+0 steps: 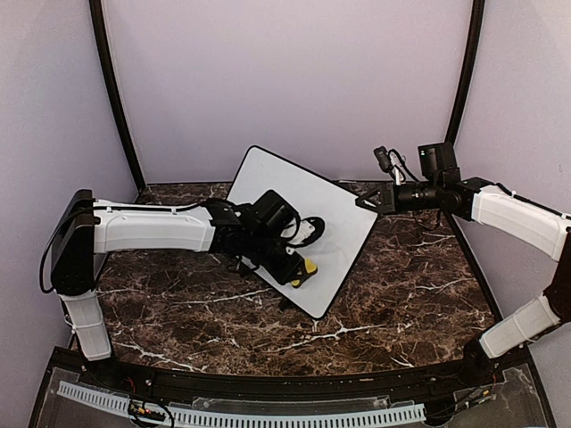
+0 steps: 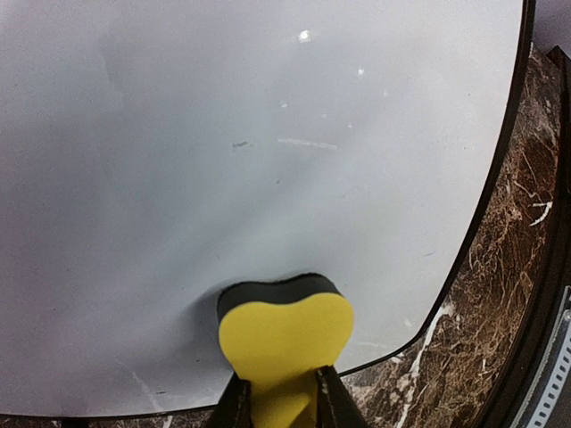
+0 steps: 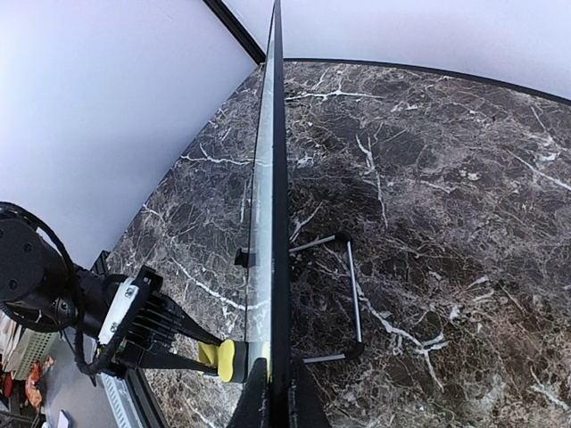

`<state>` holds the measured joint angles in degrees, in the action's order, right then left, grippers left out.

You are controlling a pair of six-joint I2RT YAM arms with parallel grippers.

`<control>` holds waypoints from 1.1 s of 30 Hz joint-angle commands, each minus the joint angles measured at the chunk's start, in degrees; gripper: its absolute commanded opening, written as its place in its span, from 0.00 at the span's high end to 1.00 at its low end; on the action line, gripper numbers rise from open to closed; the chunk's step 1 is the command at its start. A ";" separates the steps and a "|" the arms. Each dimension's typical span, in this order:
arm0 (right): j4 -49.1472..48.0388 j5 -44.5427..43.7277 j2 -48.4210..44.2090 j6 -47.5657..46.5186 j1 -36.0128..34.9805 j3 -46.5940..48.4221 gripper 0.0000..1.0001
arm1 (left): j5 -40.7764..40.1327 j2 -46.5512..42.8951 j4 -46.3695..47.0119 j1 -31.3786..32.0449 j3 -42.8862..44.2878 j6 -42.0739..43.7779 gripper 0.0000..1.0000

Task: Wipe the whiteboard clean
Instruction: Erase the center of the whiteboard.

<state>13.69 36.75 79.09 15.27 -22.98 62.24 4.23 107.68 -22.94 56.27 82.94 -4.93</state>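
Note:
The whiteboard (image 1: 335,218) stands tilted on the marble table, white with a thin black frame. In the left wrist view its face (image 2: 223,160) is nearly blank, with faint smudges. My left gripper (image 2: 277,406) is shut on the yellow eraser (image 2: 284,343), whose black felt presses the board near its lower edge. The eraser shows in the top view (image 1: 305,268). My right gripper (image 3: 272,397) is shut on the board's top edge (image 3: 278,205), seen edge-on. It shows at the board's right corner in the top view (image 1: 364,202).
The board's wire stand (image 3: 352,299) rests on the marble table (image 1: 401,285) behind the board. Lilac walls enclose the back and sides. A perforated strip (image 1: 241,415) runs along the near edge.

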 commanded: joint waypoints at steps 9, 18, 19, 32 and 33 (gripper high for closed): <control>0.28 3.15 1.13 -5.69 -2.15 -0.98 1.00 | -0.95 -0.59 1.53 -0.33 -16.83 -5.52 1.00; 0.63 3.15 0.89 -5.69 -2.12 -0.63 1.00 | -3.48 -0.46 2.65 -0.54 -11.22 -3.60 1.00; 0.57 3.08 0.87 -5.64 -2.15 -0.63 1.00 | -5.36 -0.55 3.17 -0.59 -10.43 -2.94 1.00; 0.96 2.89 0.90 -5.74 -2.15 -0.07 1.00 | -12.56 -5.32 7.05 -4.58 -1.36 -1.11 1.00; 0.98 2.89 0.94 -5.77 -2.15 -0.08 1.00 | -12.83 -6.00 7.19 -5.62 -1.98 -1.39 1.00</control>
<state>13.23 37.23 79.20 15.05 -23.09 62.26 -2.17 105.01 -21.54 54.43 81.25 -5.98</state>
